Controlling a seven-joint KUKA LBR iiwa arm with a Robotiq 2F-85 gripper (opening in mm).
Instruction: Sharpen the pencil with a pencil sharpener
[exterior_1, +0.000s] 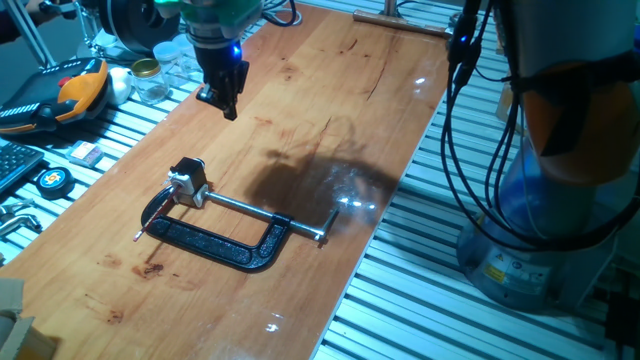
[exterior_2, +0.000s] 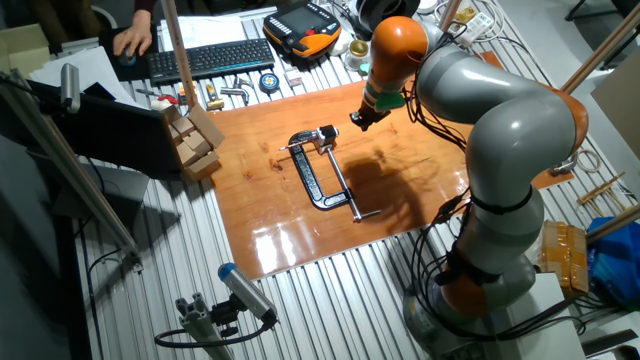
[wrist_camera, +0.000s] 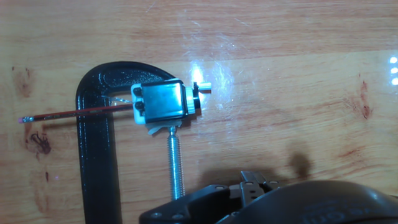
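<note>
the pincer hangs above the worktop, nothing held; it is fully shut. the pencil is seated in the clamped sharpener, at 9 o'clock. next, the pencil must be gripped and twisted.

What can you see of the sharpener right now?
The sharpener is a small boxy block, shiny black with metal and white parts at its ends. It sits in the mouth of the black C-clamp, lying on the wooden board, with the clamp's screw pressing one side. The pencil lies level, one end stuck into the block. The gripper hangs above, apart.
</note>
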